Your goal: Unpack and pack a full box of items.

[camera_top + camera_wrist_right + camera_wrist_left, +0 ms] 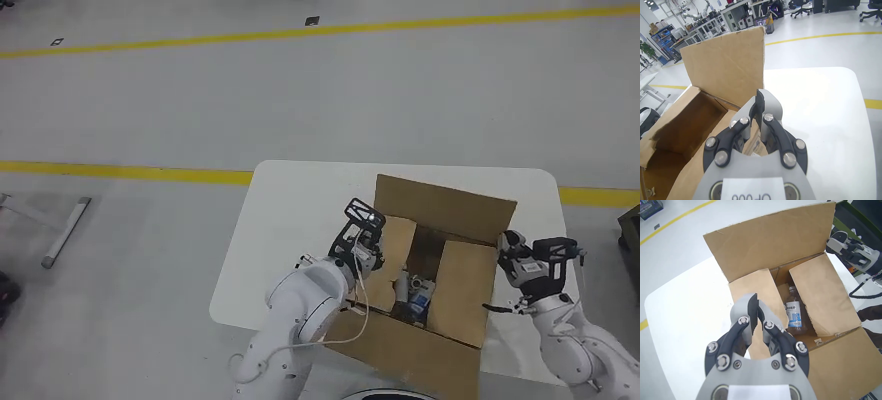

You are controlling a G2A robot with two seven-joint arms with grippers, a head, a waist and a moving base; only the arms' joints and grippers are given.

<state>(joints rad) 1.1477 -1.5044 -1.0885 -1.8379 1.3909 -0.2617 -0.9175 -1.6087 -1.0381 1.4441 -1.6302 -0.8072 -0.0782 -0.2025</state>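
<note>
An open cardboard box [445,205] stands on the white table [290,220], its far flap upright and the two inner side flaps half folded in. A clear bottle with a blue and white label [794,313] lies at the bottom of the box [770,237], also seen as the bottle [415,290] from above. My left gripper [755,298] is shut and holds nothing, above the box's left inner flap; from above, this left gripper [362,212] is at the box's left side. My right gripper [760,96] is shut and holds nothing beside the box's right wall [696,106], at the right gripper [514,243] from above.
The near flap [420,350] hangs out over the table's front edge. Bare table [819,98] lies to the right of the box and a wider stretch to its left. A dark green crate [630,235] stands off the table's right end.
</note>
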